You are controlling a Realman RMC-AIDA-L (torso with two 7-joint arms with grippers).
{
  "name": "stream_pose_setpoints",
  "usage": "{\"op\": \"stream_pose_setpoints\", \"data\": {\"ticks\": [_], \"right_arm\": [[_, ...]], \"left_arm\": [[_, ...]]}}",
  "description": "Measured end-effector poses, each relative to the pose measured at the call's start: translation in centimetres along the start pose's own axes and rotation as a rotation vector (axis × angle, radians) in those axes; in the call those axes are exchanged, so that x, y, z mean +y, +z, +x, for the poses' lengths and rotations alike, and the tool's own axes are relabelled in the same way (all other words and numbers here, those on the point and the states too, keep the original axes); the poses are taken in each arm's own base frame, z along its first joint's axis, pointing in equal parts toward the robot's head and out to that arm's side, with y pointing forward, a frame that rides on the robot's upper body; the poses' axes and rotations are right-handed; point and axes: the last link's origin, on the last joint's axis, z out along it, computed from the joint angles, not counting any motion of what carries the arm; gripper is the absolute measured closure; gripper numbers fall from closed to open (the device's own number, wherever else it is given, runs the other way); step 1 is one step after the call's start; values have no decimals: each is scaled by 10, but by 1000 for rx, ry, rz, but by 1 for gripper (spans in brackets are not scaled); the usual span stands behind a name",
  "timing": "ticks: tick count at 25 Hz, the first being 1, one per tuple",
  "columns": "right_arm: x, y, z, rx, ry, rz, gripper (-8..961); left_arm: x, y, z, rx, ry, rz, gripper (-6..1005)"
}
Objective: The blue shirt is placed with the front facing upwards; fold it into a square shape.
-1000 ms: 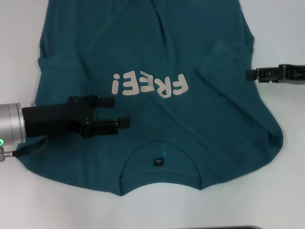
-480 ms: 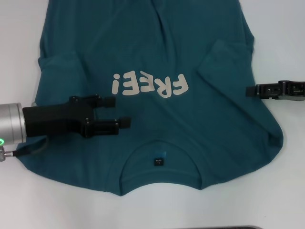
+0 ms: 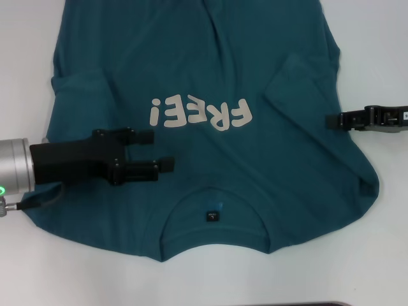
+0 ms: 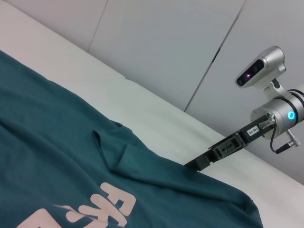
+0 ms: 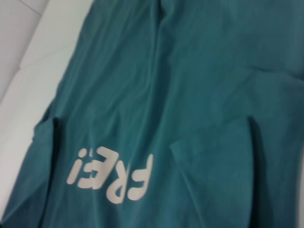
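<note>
The blue shirt (image 3: 210, 64) lies front up on the white table, with its collar (image 3: 213, 237) toward me and the white "FREE!" lettering (image 3: 201, 115) upside down. Both sleeves lie folded inward over the body. My left gripper (image 3: 163, 150) hovers open over the shirt's left shoulder area, beside the collar, and holds nothing. My right gripper (image 3: 331, 120) sits at the shirt's right edge, at the outer side of the folded right sleeve (image 3: 299, 83). In the left wrist view the right gripper (image 4: 194, 163) has its tip at the shirt's right edge. The right wrist view shows the shirt (image 5: 199, 95) and part of the white table.
Bare white table (image 3: 382, 255) surrounds the shirt on the left, the right and the near side. A grey panelled wall (image 4: 156, 42) stands beyond the table's right side. A dark strip (image 3: 299, 304) runs along the near edge.
My right gripper has moved toward me along the shirt's right edge and slightly inward. The left gripper and the shirt have stayed still.
</note>
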Motion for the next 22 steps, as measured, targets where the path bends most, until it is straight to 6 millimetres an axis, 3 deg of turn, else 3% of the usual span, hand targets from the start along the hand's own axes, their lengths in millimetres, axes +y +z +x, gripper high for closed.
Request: {"op": "stream_pose_setpoints", "data": {"ticks": [1, 4, 9, 15, 22], "right_arm": [[-1, 0, 0, 4, 1, 6, 274], [-2, 0, 1, 11, 0, 17, 517], [-3, 1, 0, 12, 9, 30, 770], [-3, 1, -1, 11, 5, 30, 939], [4, 6, -2, 18, -12, 4, 938]], "left_arm": [[0, 0, 0, 0, -1, 1, 125], [0, 0, -1, 0, -2, 3, 125], [0, -1, -1, 0, -3, 3, 125], [0, 0, -1, 0, -2, 3, 125], [0, 0, 0, 1, 2, 2, 126]]}}
